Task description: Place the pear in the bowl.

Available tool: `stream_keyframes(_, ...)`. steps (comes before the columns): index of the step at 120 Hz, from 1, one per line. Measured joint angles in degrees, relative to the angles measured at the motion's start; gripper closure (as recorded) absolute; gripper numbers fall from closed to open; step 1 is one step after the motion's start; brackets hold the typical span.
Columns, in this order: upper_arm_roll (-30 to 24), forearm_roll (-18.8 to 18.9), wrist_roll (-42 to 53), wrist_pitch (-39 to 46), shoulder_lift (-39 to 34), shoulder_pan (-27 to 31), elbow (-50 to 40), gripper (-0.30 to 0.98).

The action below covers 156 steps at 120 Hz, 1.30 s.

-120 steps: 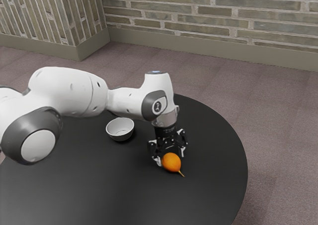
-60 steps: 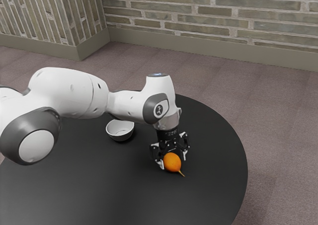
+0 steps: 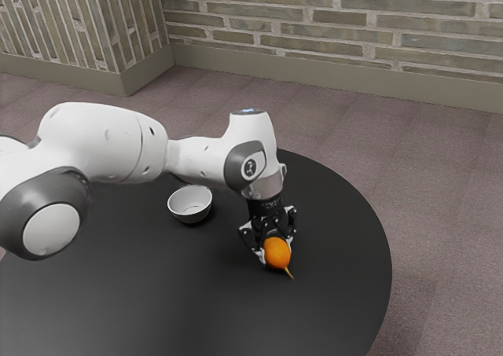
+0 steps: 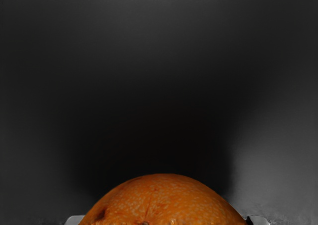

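Pear point(image 3: 277, 251) in hand point(image 3: 275, 256) — inside table edge point(image 3: 387, 254)

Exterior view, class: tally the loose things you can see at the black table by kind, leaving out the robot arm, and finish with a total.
Fruit: 1 (orange pear)
Dishes: 1 (white bowl)
Total: 2

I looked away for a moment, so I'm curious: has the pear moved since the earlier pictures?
Yes, slightly: the pear has shifted toward the exterior view's right, a little farther from the unmoved white bowl.
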Motion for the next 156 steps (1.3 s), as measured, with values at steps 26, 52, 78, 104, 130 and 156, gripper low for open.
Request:
stream_keyframes(26,1.6,1.3,-0.4,-2.7,-3.7,0.0,0.1,0.46)
stream_keyframes(52,11.3,3.3,0.5,-8.8,-4.6,0.3,5.9,0.49)
stream_keyframes(78,18.9,3.3,3.0,-14.0,-3.6,2.1,7.6,0.49)
stream_keyframes(104,19.5,3.1,4.9,-16.3,-3.0,3.0,6.9,0.50)
stream_keyframes(130,20.0,3.1,6.5,-17.6,-2.3,5.1,7.8,0.50)
stream_keyframes(156,19.9,3.1,7.9,-19.3,0.6,6.5,12.7,0.53)
